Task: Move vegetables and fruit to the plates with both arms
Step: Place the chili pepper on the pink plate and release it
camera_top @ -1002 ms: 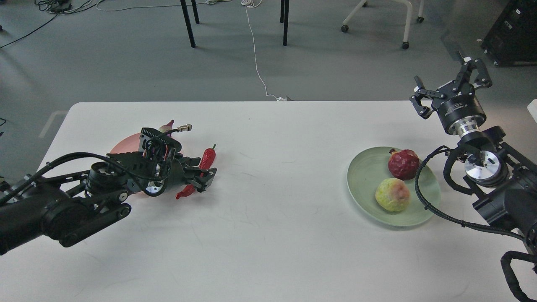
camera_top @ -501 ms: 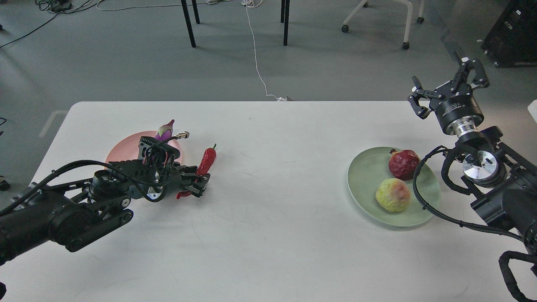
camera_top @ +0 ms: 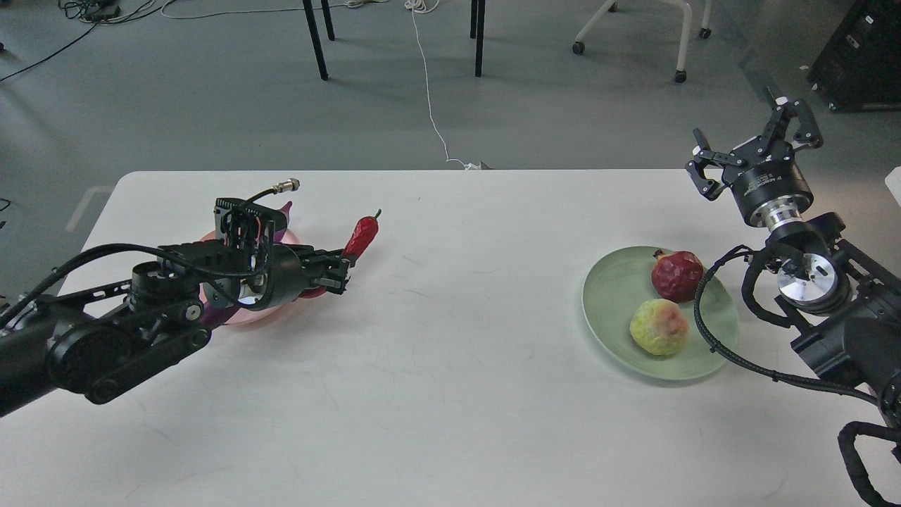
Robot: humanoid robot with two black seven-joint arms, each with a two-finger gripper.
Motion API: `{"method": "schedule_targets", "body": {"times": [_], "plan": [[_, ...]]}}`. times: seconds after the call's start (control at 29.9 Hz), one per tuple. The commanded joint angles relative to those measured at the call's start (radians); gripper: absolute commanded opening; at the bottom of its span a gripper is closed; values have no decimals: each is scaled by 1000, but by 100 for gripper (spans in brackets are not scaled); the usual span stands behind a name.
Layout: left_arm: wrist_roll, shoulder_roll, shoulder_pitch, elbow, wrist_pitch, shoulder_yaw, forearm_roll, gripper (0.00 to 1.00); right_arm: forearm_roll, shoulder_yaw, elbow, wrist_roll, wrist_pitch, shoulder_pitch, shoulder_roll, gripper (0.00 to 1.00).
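My left gripper is shut on the lower part of the red chili and holds it lifted off the table, stem up. Behind my left arm lies the pale pink plate, mostly hidden. A bit of the purple eggplant on the pink plate shows past the arm. The mint green plate at the right holds the dark red pomegranate and the yellow-green fruit. My right gripper is open and empty, raised beyond the table's right rear corner.
The white table spans the view. Beyond its far edge are grey floor, black table legs, a white cable and a wheeled chair base. A black case stands at the far right.
My left gripper has closed on the chili and lifted it off the table, moving up and slightly back. The right arm has barely moved.
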State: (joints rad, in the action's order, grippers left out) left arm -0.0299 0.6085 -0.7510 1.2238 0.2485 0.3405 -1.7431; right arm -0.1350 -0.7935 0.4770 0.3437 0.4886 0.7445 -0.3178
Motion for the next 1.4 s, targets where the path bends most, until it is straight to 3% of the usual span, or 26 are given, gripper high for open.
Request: {"method": "schedule_targets", "body": {"times": [0.0, 0.13, 0.3, 0.4, 0.43, 0.53, 0.57, 0.74, 0.9, 1.14, 1.24, 1.37], "plan": [[-5, 108, -8, 14, 0, 15, 17, 8, 0, -1, 0, 1, 0, 1, -4, 99], [-31, 201, -4, -42, -3, 11, 20, 8, 0, -3, 0, 1, 0, 1, -4, 99], [-103, 200, 15, -177, -40, -2, 22, 8, 0, -1, 0, 1, 0, 0, 0, 99], [-122, 191, 30, -230, -43, -2, 22, 9, 0, -1, 0, 0, 0, 1, 2, 99], [-120, 188, 33, -236, -43, -2, 23, 12, 0, -1, 2, 1, 0, 1, 3, 99], [-119, 146, 35, -271, -43, -2, 22, 42, 0, -1, 2, 0, 0, 4, -1, 99], [-119, 134, 35, -282, -44, -3, 20, 47, 0, -1, 2, 0, 0, 4, -4, 99], [-122, 109, 33, -314, -43, -2, 22, 51, 0, -1, 0, 0, 0, 3, -7, 99], [-125, 109, 19, -314, -46, 17, 68, 67, 0, -3, -1, 0, 0, 3, -7, 99], [-127, 85, -44, -314, -164, 20, 488, 79, 0, -6, 2, 0, 0, 26, -9, 99], [-130, 74, -68, -316, -169, 18, 707, 84, -2, -16, 17, 0, 0, 32, -14, 99], [-221, 54, -73, -317, -164, 31, 1090, 89, -2, -38, 28, -9, 0, 38, -47, 99]]}}
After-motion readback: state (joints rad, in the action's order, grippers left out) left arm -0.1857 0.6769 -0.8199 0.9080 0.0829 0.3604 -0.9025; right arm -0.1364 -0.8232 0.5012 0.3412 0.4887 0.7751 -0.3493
